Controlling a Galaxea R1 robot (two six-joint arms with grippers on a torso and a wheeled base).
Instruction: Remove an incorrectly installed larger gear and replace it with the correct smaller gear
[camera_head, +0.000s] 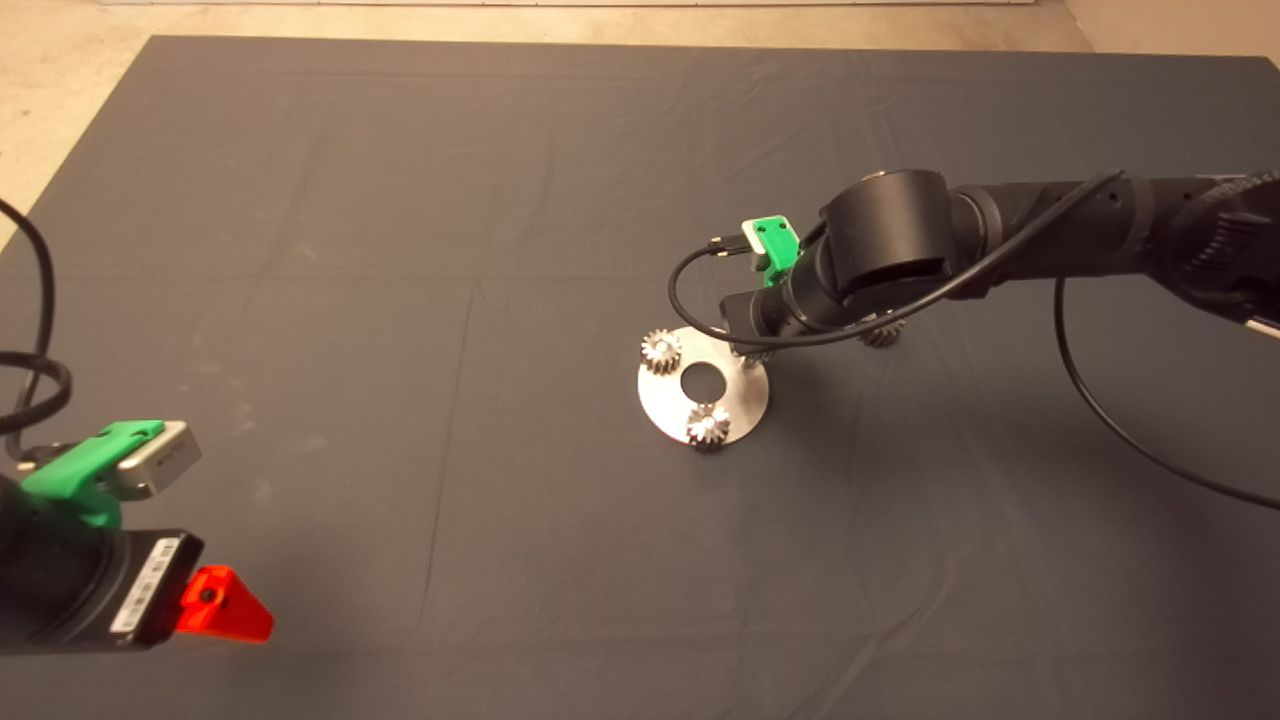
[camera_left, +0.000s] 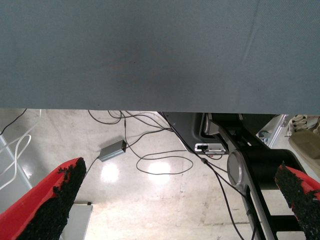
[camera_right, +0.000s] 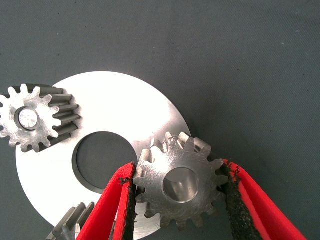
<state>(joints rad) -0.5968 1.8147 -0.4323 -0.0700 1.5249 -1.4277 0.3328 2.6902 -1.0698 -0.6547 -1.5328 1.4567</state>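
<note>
My right gripper (camera_right: 177, 170) is shut on the smaller gear (camera_right: 180, 185), a grey toothed gear with a central hole. It holds the gear at the rim of the round steel plate (camera_right: 125, 105). In the head view the right wrist (camera_head: 800, 295) covers that spot on the plate (camera_head: 735, 395). Two matching small gears (camera_head: 661, 350) (camera_head: 707, 424) sit on the plate. The larger gear (camera_head: 883, 335), darker, lies on the mat just beyond the plate, half hidden behind the right arm. My left gripper (camera_head: 222, 605) waits open at the lower left.
The plate has a large central hole (camera_head: 702, 379). A black cable (camera_head: 1120, 420) loops off the right arm over the mat. The left wrist view shows the mat's edge with floor, cables (camera_left: 160, 165) and a small grey box (camera_left: 112, 150) beyond.
</note>
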